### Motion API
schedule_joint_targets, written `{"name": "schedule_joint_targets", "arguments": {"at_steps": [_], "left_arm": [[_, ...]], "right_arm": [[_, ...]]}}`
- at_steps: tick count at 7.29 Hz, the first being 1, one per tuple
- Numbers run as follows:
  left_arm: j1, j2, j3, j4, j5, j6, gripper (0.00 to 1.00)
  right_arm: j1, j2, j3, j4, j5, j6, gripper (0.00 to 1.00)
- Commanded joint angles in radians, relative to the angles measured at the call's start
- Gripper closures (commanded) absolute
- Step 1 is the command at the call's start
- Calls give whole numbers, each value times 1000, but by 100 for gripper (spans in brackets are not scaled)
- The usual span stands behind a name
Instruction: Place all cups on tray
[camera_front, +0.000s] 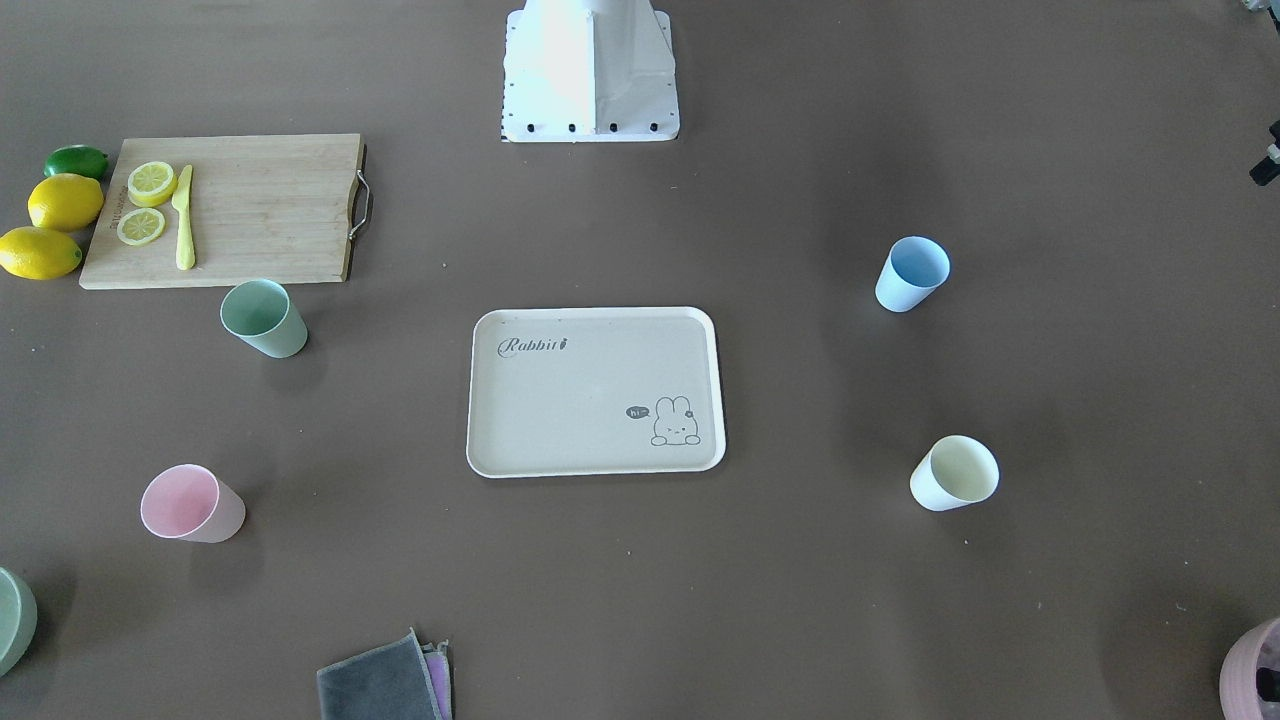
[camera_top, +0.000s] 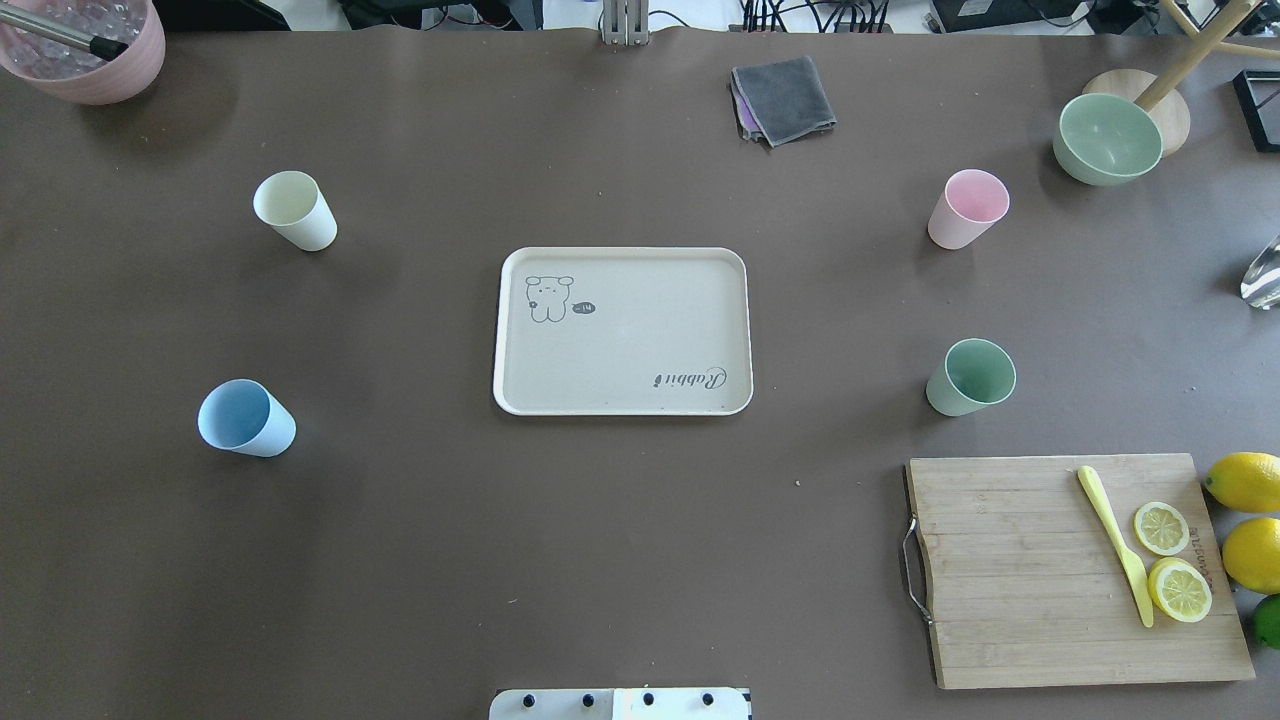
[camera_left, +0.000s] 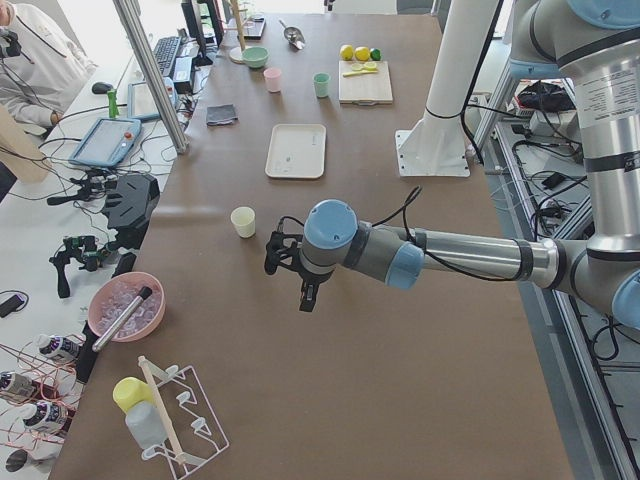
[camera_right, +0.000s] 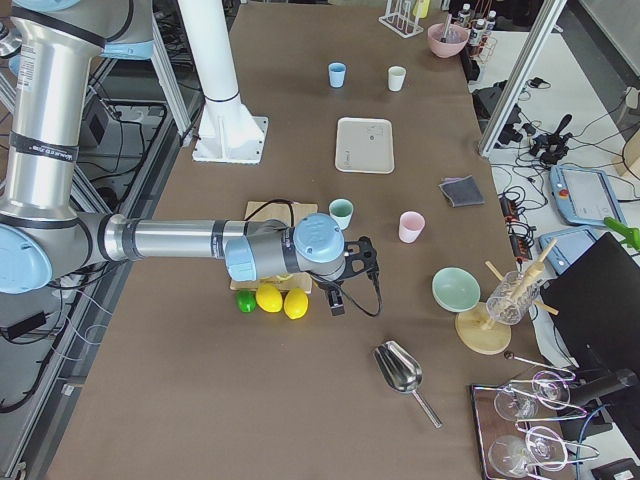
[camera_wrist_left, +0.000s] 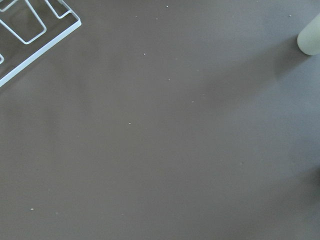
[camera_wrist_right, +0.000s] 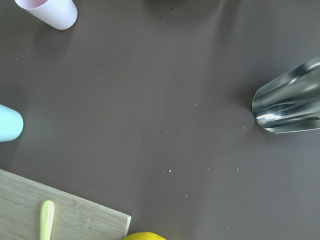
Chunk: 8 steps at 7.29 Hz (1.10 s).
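Judging reach, we find the cream cup (camera_left: 243, 221) near the left pincer (camera_left: 274, 254), on its tray (camera_top: 640, 330) side; the blue cup (camera_top: 245, 418) shares that half. The green cup (camera_right: 341, 212) and pink cup (camera_right: 411, 226) stand beyond the right pincer (camera_right: 364, 258), with the cutting board (camera_top: 1010, 570) close by. Both pincers are released, we can tell. All four cups stand on the tabletop (camera_top: 600, 550), off the tray.

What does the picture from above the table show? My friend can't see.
A beige tray sits empty in the middle. Around it stand a cream cup and a blue cup on the left, a pink cup and a green cup on the right.
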Motion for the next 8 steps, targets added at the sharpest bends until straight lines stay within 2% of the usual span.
{"name": "schedule_joint_targets", "arguments": {"at_steps": [1,2,4,5,8], "left_arm": [[165,-35,-25,-127,53,-304,3],[260,-55,-37,-161,126,-408,3],[428,-129,-48,-174,230,-618,8],[507,-143,-48,-174,308,-635,8],[676,-186,-36,-172,414,-710,12]], "right_arm": [[-119,28,49,79,-18,255,0],[-194,65,47,118,-76,364,0],[-299,140,44,121,-122,524,0],[-349,162,42,122,-157,557,0],[-431,179,39,120,-225,563,1]]}}
